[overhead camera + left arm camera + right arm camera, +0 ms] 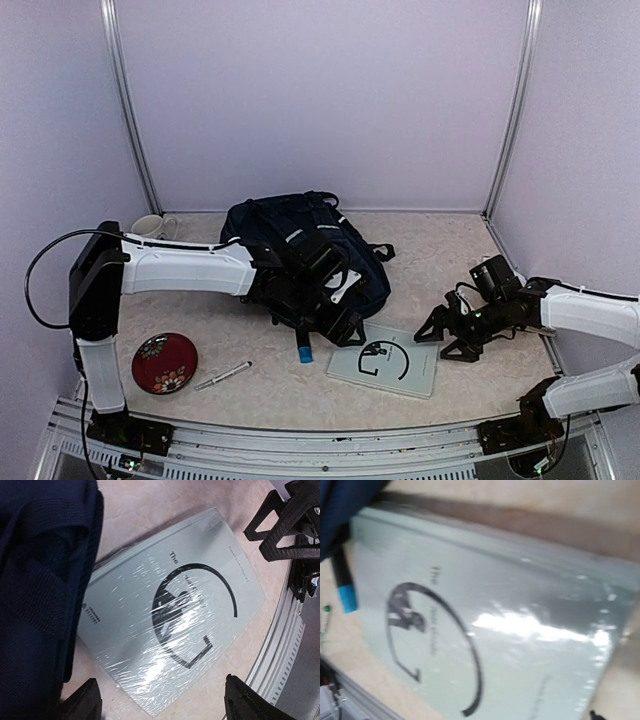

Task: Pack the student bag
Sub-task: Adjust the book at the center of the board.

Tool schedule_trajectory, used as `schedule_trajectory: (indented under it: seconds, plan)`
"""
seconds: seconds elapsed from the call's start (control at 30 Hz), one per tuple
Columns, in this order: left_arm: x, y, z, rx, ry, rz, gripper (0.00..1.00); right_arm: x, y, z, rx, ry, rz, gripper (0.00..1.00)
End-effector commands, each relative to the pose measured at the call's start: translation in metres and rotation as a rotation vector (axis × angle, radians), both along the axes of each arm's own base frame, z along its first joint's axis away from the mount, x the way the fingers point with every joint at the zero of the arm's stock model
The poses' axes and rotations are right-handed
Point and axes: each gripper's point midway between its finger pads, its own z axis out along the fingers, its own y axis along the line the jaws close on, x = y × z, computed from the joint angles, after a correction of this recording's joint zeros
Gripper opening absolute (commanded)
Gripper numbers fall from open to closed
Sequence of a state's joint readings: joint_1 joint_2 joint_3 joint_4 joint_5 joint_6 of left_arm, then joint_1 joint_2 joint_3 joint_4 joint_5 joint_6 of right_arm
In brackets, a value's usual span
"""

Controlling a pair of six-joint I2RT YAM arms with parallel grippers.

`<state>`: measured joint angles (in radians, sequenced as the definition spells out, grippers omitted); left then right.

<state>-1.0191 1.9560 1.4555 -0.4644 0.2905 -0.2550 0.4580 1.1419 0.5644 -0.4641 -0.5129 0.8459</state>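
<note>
Camera overhead: the student bag lies centre-back on the desk, the left claw at its near edge, the right claw spread and empty just right of a wrapped book. Left wrist: left claw wide open, empty, above book and student bag. Right wrist: book close below, student bag upper left.
</note>
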Motion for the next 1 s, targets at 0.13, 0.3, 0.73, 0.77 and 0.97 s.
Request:
schedule_trajectory:
  seconds: [0.13,0.3,0.73,0.77,0.97]
  plan:
    - [-0.019,0.024,-0.054,0.135,0.126,-0.062,0.84,-0.014,-0.015,-0.037,-0.113,0.055,0.025,0.92]
    - [-0.019,0.011,-0.065,0.147,0.133,-0.089,0.84,-0.01,-0.004,-0.037,-0.048,0.047,0.018,0.92]
    - [-0.027,-0.012,-0.053,0.023,0.224,-0.199,0.84,0.014,0.062,0.027,0.118,-0.101,0.118,0.89]
    - [-0.033,-0.022,-0.045,-0.043,0.247,-0.224,0.83,0.018,0.066,0.036,0.128,-0.125,0.119,0.89]
    - [-0.051,-0.069,-0.042,-0.213,0.319,-0.182,0.81,0.039,0.075,0.084,0.1,-0.295,0.091,0.87]
